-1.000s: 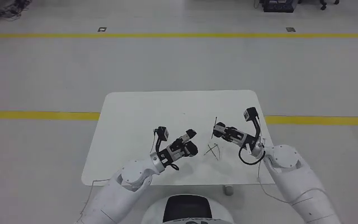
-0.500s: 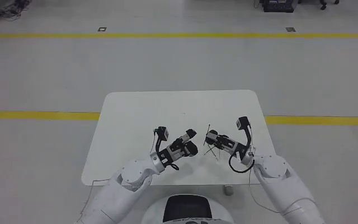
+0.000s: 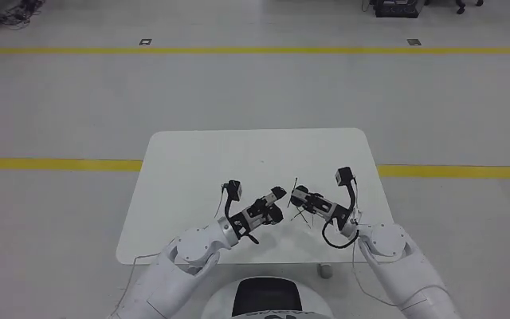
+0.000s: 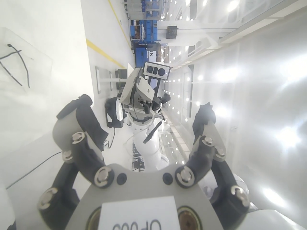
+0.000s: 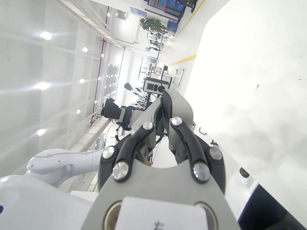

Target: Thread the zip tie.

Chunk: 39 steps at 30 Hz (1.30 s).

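Note:
My right gripper [image 3: 295, 194] hovers over the white table [image 3: 239, 159] near its front edge, shut on a thin black zip tie [image 3: 296, 183] whose free end sticks up past the fingers. In the left wrist view the same zip tie [image 4: 151, 134] juts out of that gripper. In the right wrist view my right gripper [image 5: 164, 92] has its fingers pressed together, and the tie is hidden between them. My left gripper [image 3: 276, 194] faces it a short gap away. Seen from its own wrist, the left gripper [image 4: 144, 104] is open and holds nothing.
Several loose black zip ties [image 3: 304, 214] lie crossed on the table just below the right gripper, and these loose zip ties [image 4: 16, 65] also show in the left wrist view. The table's front edge runs close behind both grippers.
My right gripper has carried the zip tie leftward, closing most of the gap to the left gripper. The left gripper has shifted slightly toward it.

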Each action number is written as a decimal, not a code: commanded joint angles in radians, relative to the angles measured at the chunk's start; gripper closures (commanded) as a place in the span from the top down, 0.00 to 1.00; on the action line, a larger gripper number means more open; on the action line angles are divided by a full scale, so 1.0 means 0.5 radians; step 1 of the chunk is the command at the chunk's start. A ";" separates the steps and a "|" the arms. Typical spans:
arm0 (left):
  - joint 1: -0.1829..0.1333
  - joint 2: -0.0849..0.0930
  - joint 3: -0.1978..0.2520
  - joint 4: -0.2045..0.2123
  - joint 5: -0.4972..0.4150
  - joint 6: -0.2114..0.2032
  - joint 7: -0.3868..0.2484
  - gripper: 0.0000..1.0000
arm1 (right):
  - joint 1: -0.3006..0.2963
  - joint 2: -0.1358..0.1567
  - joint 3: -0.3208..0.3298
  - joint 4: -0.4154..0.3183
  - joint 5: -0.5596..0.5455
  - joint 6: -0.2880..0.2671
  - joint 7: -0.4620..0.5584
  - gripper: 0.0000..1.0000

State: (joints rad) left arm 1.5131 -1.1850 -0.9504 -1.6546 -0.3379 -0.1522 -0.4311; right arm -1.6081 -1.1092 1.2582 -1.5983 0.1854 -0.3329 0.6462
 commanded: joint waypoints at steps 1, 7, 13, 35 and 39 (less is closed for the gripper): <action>0.000 0.000 -0.001 0.001 -0.002 -0.002 -0.001 1.00 | 0.000 0.000 0.001 0.000 0.000 -0.001 0.000 0.00; -0.015 -0.001 0.026 -0.006 0.147 0.023 0.098 1.00 | 0.000 -0.002 -0.005 -0.007 -0.012 0.010 -0.027 0.00; -0.011 0.000 0.075 -0.044 0.451 0.101 0.291 0.88 | -0.004 -0.007 -0.023 -0.012 -0.064 0.016 -0.117 0.00; -0.012 0.003 0.116 -0.030 0.493 0.100 0.317 0.28 | 0.019 -0.022 -0.076 0.022 -0.169 -0.010 -0.269 0.00; -0.017 0.003 0.119 -0.025 0.473 0.090 0.304 0.22 | 0.022 -0.025 -0.093 0.033 -0.189 -0.014 -0.285 0.00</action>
State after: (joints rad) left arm 1.5051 -1.1833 -0.8910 -1.6676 -0.0983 -0.1056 -0.2775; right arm -1.5979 -1.1213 1.2141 -1.5830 0.0938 -0.3401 0.5059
